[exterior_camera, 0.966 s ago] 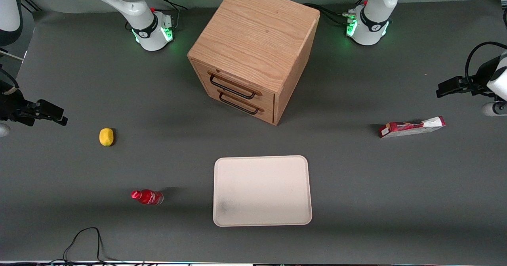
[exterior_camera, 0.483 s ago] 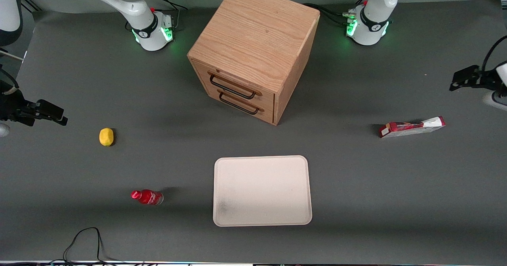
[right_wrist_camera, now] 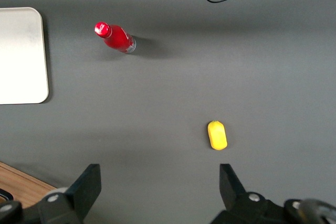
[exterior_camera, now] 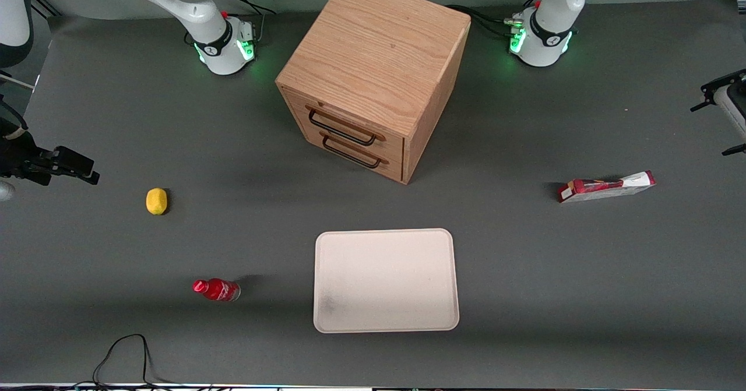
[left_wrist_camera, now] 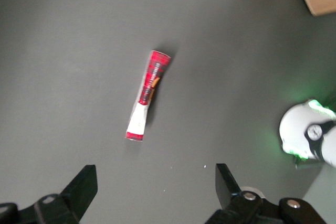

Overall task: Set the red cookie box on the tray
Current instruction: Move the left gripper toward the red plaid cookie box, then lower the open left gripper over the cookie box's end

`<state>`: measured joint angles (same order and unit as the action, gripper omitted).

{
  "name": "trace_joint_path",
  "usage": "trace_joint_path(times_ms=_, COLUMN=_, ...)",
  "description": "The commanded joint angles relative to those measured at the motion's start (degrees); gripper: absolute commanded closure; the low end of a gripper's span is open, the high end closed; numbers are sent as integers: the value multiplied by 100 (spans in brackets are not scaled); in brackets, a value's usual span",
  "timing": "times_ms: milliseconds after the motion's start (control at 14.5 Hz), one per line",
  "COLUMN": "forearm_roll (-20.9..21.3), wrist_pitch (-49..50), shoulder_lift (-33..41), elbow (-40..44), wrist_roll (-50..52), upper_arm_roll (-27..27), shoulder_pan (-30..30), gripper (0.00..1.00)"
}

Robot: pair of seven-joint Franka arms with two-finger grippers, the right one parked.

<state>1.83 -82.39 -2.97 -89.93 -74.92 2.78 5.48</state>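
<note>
Red cookie box [exterior_camera: 606, 186] lying flat on the dark table [exterior_camera: 524, 274], toward the working arm's end, well apart from the tray [exterior_camera: 386, 280] and not touched by anything. White end panel turned toward the table's edge at that end, red end toward the middle. In the left wrist view the same red cookie box [left_wrist_camera: 147, 95] alone on the grey surface, a little slanted.

Tray flat and cream-white, nearer to the front camera than the wooden drawer cabinet [exterior_camera: 373, 76], nothing on it.

Tool [left_wrist_camera: 156, 190] held above the table, over the area near the box, holding nothing. Two black fingers [left_wrist_camera: 82, 184] spread wide apart, only table surface between them. In the front view just a small dark part of it at the picture's edge [exterior_camera: 720, 97], probably higher than the box, though height hard to judge there.

Small red bottle [exterior_camera: 217, 289] and yellow lemon-like object [exterior_camera: 156, 201] toward the parked arm's end of the table, both apart from the tray.
</note>
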Motion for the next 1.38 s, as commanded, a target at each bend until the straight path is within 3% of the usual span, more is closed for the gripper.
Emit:
trace_joint_path(times_ms=0, forearm_roll=1, wrist_pitch=223, shoulder_lift=103, elbow=90, wrist_roll=-932, upper_arm_roll=-49, shoulder_pan=32, gripper=0)
trace_joint_path(times_ms=414, forearm_roll=-130, wrist_pitch=-189, shoulder_lift=104, elbow=-506, wrist_roll=-1447, upper_arm_roll=-23, shoulder_pan=199, gripper=0)
trace_joint_path(times_ms=1310, forearm_roll=-289, wrist_pitch=-3430, shoulder_lift=104, elbow=-3116, wrist_roll=-1858, upper_arm_roll=-49, shoulder_pan=217, gripper=4)
